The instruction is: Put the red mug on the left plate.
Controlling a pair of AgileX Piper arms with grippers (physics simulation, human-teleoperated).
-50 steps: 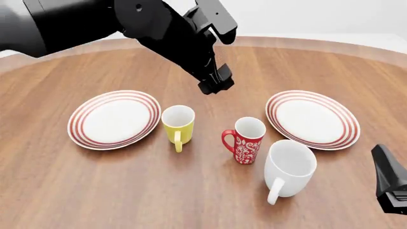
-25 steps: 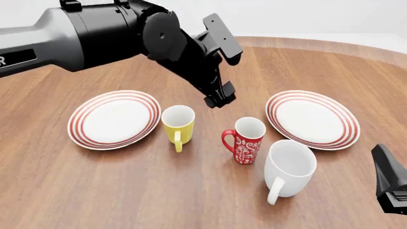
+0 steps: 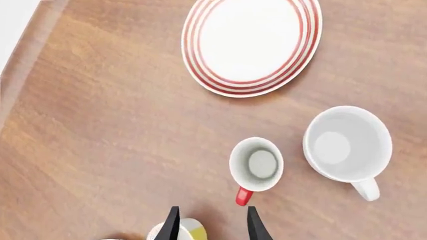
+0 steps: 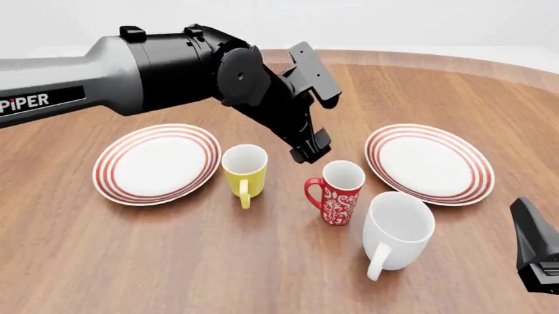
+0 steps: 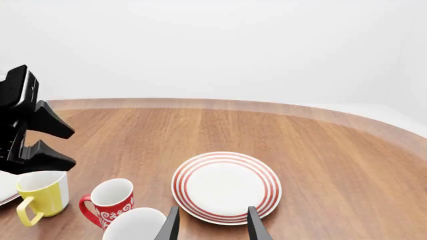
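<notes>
Wood-grain surface (image 4: pixel 157 248) under pale walls. On it the red mug (image 4: pixel 336 191) stands between the yellow mug (image 4: pixel 245 171) and white mug (image 4: pixel 397 230), apart from the left plate (image 4: pixel 157 163). Only my left wrist view looks straight into it. Both my jaws gape, empty.

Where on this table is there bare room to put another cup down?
Bare wood lies in front of the left plate and behind both plates. It is crowded between the yellow mug, red mug and white mug.

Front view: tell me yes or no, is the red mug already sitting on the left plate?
No, the red mug stands on the bare table between the yellow mug and the white mug, apart from the left plate.
</notes>
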